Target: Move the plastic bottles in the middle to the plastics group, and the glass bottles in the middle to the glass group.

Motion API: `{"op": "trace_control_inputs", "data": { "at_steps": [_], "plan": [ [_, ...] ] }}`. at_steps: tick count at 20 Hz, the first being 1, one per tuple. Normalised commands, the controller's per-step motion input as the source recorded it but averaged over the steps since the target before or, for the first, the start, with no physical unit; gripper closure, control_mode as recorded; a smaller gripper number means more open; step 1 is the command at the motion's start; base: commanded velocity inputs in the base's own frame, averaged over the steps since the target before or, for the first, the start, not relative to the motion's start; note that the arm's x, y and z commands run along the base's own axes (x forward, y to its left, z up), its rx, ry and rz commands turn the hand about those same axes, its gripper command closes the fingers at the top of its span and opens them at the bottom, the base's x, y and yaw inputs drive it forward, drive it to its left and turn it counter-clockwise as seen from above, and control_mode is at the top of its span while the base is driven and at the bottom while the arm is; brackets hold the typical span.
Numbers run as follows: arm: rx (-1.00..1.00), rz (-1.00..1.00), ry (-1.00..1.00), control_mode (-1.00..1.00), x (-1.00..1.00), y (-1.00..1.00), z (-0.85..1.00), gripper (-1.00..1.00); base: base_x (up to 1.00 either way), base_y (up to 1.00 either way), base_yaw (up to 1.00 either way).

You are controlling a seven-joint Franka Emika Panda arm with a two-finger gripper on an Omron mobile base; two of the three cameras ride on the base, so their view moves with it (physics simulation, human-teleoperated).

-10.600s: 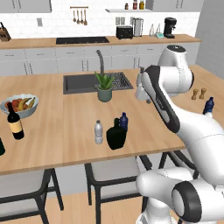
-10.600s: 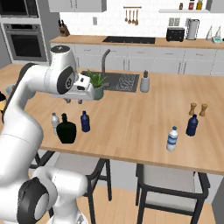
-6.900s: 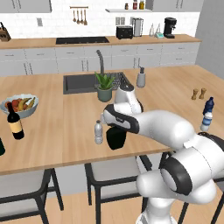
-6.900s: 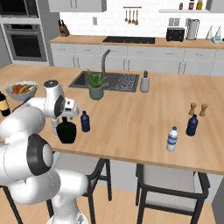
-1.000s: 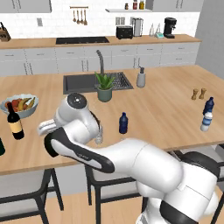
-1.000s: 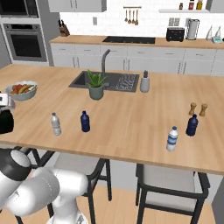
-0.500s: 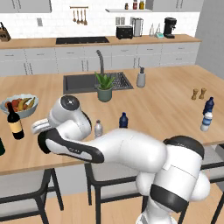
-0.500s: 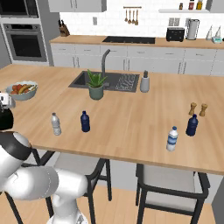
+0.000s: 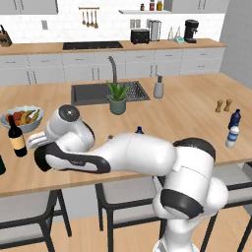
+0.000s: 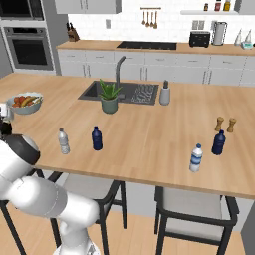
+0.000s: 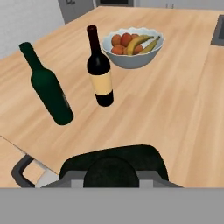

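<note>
At twelve o'clock of my end effector (image 11: 112,174), clamped on the flask (image 11: 114,162), a bowl (image 11: 131,59) holds fruit (image 11: 131,40).

The black flask (image 11: 114,168) sits at the bottom of the hand view — its lower body cut off by the edge. In the left base view the arm covers the navy bottle (image 9: 139,130) up to its cap, and the green bottle (image 9: 1,165) is clipped at the left edge.

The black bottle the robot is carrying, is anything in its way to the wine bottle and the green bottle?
Nothing visible is. In the hand view, only bare wooden counter lies between the black bottle and the wine bottle and green bottle. The fruit bowl sits farther back, behind them.
</note>
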Motion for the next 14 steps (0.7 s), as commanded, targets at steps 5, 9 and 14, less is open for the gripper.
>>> {"op": "trace_control_inputs", "data": {
  "at_steps": [5,9,14],
  "plan": [
    [0.00,0.01,0.01,-1.00,0.12,0.21,0.00,1.00,0.00,0.00,0.00],
    [0.00,0.04,0.02,-1.00,0.00,0.31,-0.04,1.00,0.00,0.00,0.00],
    [0.00,0.05,0.00,-1.00,0.00,0.30,-0.02,1.00,0.00,0.00,0.00]
  ]
}}
